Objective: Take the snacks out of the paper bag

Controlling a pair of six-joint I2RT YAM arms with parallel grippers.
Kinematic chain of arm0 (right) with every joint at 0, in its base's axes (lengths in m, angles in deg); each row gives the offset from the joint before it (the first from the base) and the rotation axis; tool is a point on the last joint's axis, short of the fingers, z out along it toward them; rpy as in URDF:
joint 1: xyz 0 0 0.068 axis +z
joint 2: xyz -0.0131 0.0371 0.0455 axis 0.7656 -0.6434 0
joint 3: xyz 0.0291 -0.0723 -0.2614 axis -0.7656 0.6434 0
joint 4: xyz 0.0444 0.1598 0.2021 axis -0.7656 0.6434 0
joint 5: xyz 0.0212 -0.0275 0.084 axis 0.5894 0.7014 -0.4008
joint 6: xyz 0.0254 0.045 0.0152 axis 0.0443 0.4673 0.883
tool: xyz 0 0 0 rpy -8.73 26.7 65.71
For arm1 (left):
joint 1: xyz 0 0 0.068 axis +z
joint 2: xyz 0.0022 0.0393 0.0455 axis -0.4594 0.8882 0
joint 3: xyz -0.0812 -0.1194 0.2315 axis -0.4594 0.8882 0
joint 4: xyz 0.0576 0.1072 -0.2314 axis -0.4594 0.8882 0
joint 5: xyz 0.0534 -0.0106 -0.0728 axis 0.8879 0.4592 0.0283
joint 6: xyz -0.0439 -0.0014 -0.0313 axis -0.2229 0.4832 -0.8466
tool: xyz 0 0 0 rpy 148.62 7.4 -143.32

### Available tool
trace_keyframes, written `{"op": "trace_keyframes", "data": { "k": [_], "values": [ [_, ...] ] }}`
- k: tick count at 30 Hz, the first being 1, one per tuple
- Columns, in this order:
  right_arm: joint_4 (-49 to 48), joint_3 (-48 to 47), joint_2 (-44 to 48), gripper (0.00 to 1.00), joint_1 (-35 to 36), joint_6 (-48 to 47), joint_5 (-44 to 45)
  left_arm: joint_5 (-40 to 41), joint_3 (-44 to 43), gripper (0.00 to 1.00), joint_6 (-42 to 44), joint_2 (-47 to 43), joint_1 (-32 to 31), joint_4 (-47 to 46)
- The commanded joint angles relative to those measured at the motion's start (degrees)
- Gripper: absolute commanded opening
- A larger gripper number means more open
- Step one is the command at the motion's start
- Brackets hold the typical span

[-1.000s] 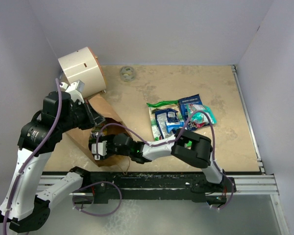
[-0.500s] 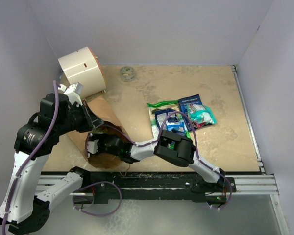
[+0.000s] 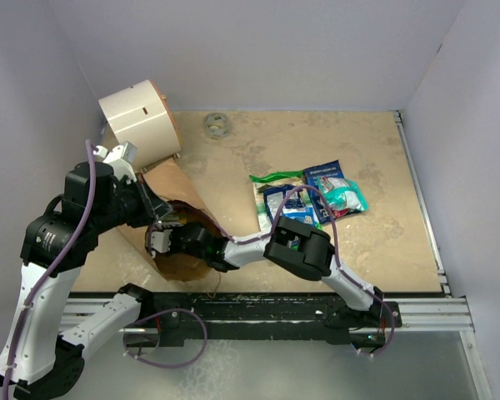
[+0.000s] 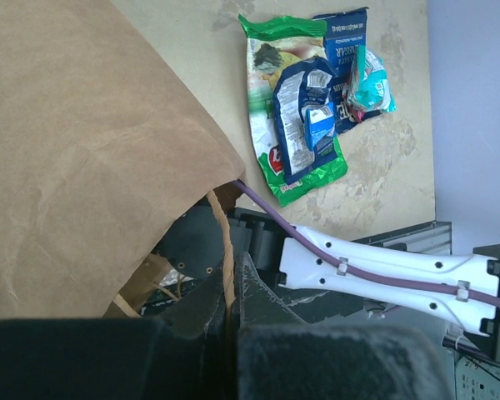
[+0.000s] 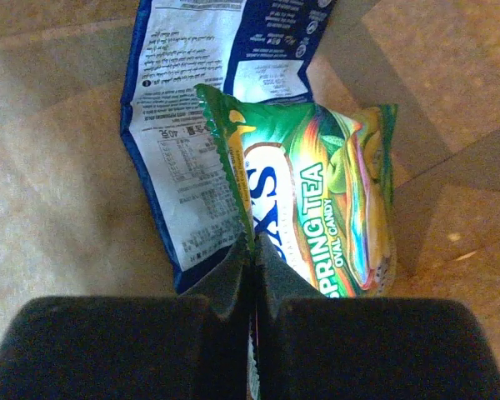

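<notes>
- Lower than a second ago, the right gripper point(image 5: 252, 250) now sits deeper inside the mouth of the paper bag point(image 3: 183, 187). Its fingers, spread back then, have since come together.
- Those fingers pinch the serrated edge of a green packet point(image 5: 325, 192), low in the centre of the right wrist view.
- The green packet lies on the brown inner paper of the bag. It overlaps a blue packet point(image 5: 183, 125) with white print that runs to the upper left of that view.
- The left gripper point(image 4: 231, 308), at the bottom centre of the left wrist view, has its fingers pressed together on a brown strip of the bag's rim.
- The bag lies at centre left of the top view, with its mouth toward the lower edge.
- The loose snacks point(image 3: 307, 198) are piled on the table point(image 3: 233, 150) right of centre, well apart from the bag.
- A white cylinder point(image 3: 137, 121) with an orange rim stands at upper left, at the bag's far end. A grey ring point(image 3: 216, 125) lies near the back wall.
</notes>
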Motion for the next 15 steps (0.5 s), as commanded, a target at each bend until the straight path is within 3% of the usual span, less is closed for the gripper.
{"op": "trace_keyframes", "data": {
  "k": [1,6,15],
  "values": [
    [-0.4,4.0,10.4,0.0,-0.4,5.2,-3.7,1.8,0.0,0.0,-0.3,-0.8,-0.1,-4.6],
    [0.8,11.5,17.5,0.0,-0.4,11.7,-8.9,2.8,0.7,0.0,0.6,-0.3,0.0,-7.9],
    [4.6,20.8,32.9,0.0,-0.5,14.7,-14.4,0.1,1.6,0.0,1.0,3.3,-0.1,-13.2]
  ]
}}
